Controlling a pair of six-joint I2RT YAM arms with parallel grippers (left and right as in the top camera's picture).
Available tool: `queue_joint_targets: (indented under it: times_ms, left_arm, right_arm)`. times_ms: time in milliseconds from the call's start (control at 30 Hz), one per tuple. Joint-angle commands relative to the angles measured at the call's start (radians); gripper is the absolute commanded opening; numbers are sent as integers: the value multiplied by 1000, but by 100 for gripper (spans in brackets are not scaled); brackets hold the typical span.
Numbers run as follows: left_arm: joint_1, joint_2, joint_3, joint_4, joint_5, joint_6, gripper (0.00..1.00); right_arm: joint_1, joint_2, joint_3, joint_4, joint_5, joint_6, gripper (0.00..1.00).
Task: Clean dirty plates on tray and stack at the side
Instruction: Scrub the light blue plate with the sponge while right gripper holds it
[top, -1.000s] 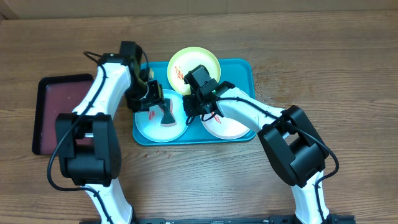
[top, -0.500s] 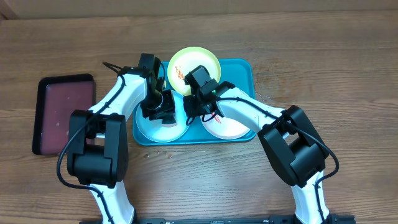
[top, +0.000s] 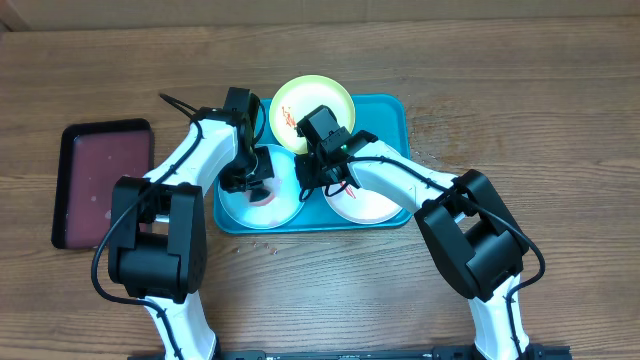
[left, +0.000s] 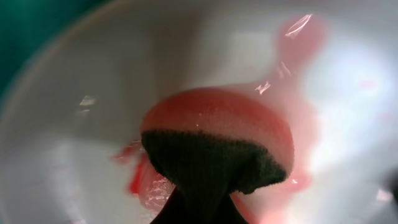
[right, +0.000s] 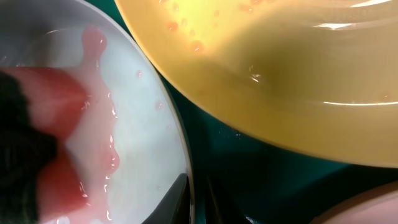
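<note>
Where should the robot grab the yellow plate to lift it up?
Probably by its thin rim at the far edge, coming in from the back of the table. The yellow-green plate is shallow and that edge pokes out over the tray rim, so a finger can slip beneath. The right gripper crowds its near side.

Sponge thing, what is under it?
The sponge presses on the light blue plate, with red smears showing around it. The spot right beneath the sponge is covered.
</note>
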Motion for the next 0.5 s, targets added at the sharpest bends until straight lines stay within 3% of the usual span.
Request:
queue_joint_targets:
  times_ms: [0,133,267,367,467]
  left_arm:
    - [9,6,-8,-33,-290,-2,5]
    - [9,5,-7,-42,-397,30,4]
    - [9,5,14,-48,-354,58,4]
    - [8,5,32,-48,-206,81,4]
    - [7,5,31,-12,54,105,4]
  right_arm:
    - [3,15,-5,-14,11,-7,11]
    - [3,15,-5,-14,11,-7,11]
    - [3,15,-5,-16,11,-7,11]
    - [3,15,-5,-18,11,-6,11]
    - [3,15,-5,-17,11,-6,11]
